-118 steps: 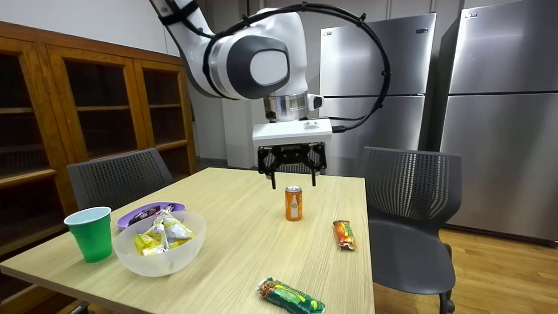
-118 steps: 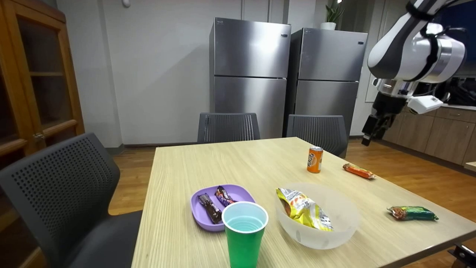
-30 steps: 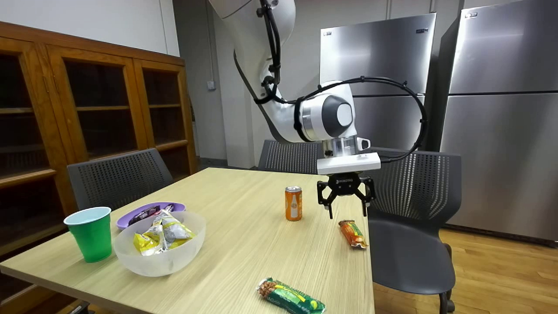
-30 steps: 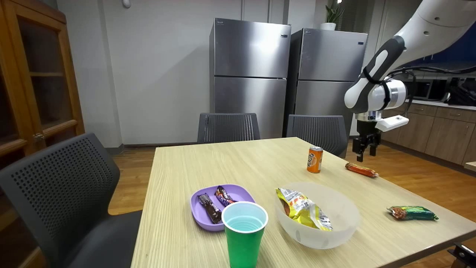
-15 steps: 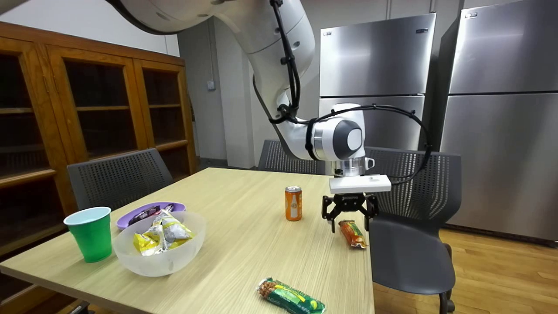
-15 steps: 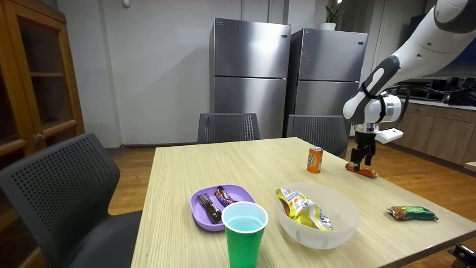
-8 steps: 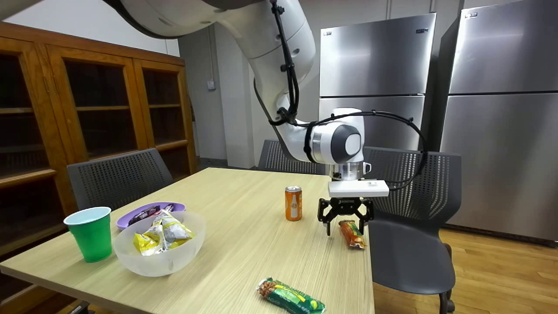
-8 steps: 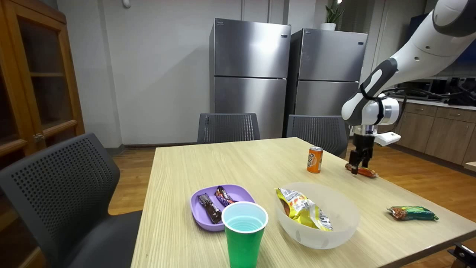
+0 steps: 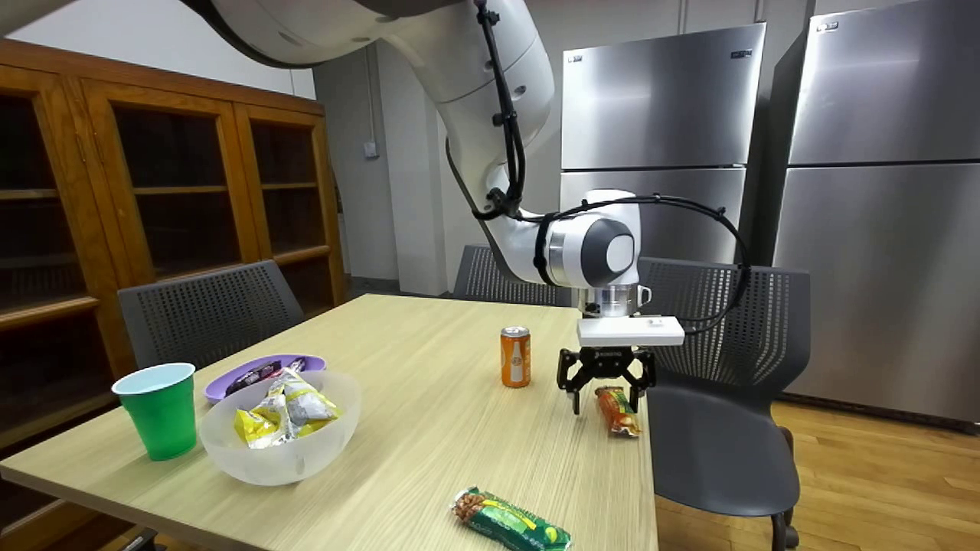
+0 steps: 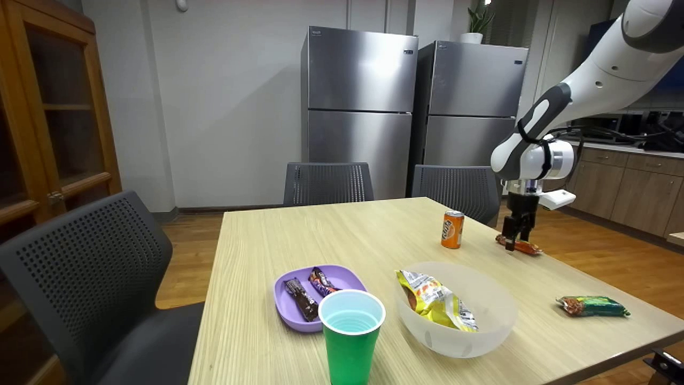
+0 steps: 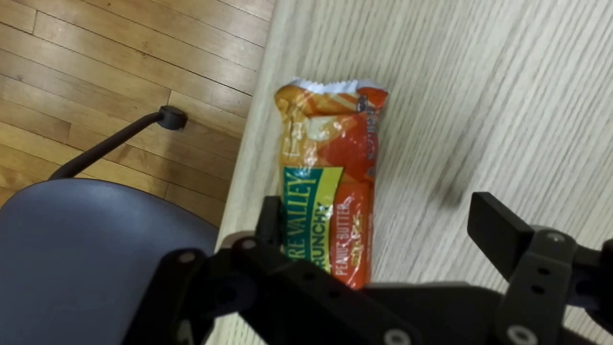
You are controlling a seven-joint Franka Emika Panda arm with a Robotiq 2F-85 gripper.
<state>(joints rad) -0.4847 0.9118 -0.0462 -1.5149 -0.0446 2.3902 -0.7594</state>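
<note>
Fingers (image 11: 498, 230) lowered since earlier, apart astride orange bar (image 11: 330, 184) by table edge (image 11: 247, 163); 1 perhaps touching, gap at other.

A black gripper (image 11: 376, 220) masks the near end of an orange snack bar (image 11: 330, 158) in the wrist view, swallowing the opening letters of the name that ends in VALLEY; I cannot tell whether the finger (image 11: 271, 220) alongside touches the wrapper. The bar's print is too small to read in both exterior views, where the white robot arm (image 9: 459, 84) runs out past the top edge. In an exterior view, a green cup (image 10: 350, 353) loses its base at the bottom edge and covers part of a purple plate (image 10: 344, 275), while a dark chair (image 10: 96, 267) is sliced by the left edge. Badges (image 9: 741, 54) on the steel refrigerators (image 9: 662, 107) are too small to make out.
</note>
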